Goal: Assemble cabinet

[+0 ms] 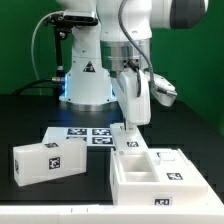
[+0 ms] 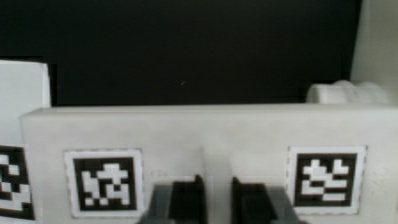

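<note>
The cabinet (image 1: 150,186), a large white box frame with open compartments and small tags, lies at the front on the exterior view's right. My gripper (image 1: 129,127) reaches straight down at its far left corner. In the wrist view my gripper (image 2: 219,206) has its two dark fingers (image 2: 178,206) close together on the middle ridge of a wide white panel (image 2: 214,135) that carries two black-and-white tags. That panel (image 1: 127,140) is held roughly flat at the cabinet's far left corner. I cannot tell whether the two are joined.
A smaller white tagged block (image 1: 45,160) lies at the front on the exterior view's left. The marker board (image 1: 85,135) lies flat behind it, in front of the robot's base (image 1: 85,85). A rounded white part (image 2: 356,92) shows beyond the panel.
</note>
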`<act>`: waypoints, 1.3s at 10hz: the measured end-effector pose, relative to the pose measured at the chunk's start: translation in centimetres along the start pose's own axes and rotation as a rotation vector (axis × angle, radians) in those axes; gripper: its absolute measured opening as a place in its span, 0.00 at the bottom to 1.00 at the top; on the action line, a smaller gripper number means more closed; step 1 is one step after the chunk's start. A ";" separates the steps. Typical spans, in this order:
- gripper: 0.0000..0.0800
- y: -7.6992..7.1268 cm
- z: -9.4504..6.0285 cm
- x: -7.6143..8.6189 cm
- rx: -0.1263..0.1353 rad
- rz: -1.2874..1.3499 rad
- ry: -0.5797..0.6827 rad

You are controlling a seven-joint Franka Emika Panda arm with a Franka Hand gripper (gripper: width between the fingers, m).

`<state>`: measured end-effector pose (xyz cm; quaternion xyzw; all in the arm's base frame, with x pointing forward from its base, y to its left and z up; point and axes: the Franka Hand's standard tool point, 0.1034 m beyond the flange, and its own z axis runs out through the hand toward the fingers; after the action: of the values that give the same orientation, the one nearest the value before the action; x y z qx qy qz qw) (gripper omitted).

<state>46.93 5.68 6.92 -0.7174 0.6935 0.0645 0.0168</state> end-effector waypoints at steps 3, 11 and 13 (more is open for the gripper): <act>0.08 0.7 -0.1 0.2 -0.002 0.004 -0.005; 0.08 0.0 -0.6 0.7 0.011 0.002 -0.004; 0.08 0.0 -0.5 0.6 0.007 -0.003 -0.002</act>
<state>46.99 5.06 7.31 -0.7181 0.6928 0.0626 0.0202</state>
